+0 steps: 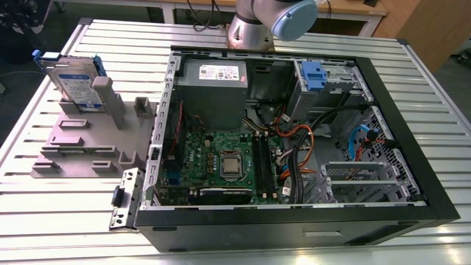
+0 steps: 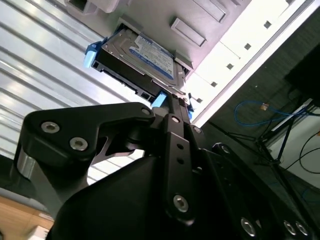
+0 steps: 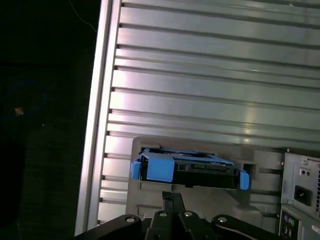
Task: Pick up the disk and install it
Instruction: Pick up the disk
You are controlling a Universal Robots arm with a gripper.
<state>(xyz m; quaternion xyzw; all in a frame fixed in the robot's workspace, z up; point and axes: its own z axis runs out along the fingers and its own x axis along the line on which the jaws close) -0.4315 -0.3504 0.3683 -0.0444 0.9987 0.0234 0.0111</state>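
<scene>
The disk stands on edge in a slot of the grey fixture at the exterior view's left, silver with a white-and-blue label and a blue frame. In the second wrist view the disk lies ahead of my gripper, label side showing. Seen edge-on in the first wrist view, the disk sits just beyond the gripper. The fingers are shut together with nothing between them, and a small gap separates them from the disk.
An open computer case lies at the table's middle, with a grey power supply box and a blue latch by the drive bay. The arm's base stands behind the case. The ribbed metal table extends around it.
</scene>
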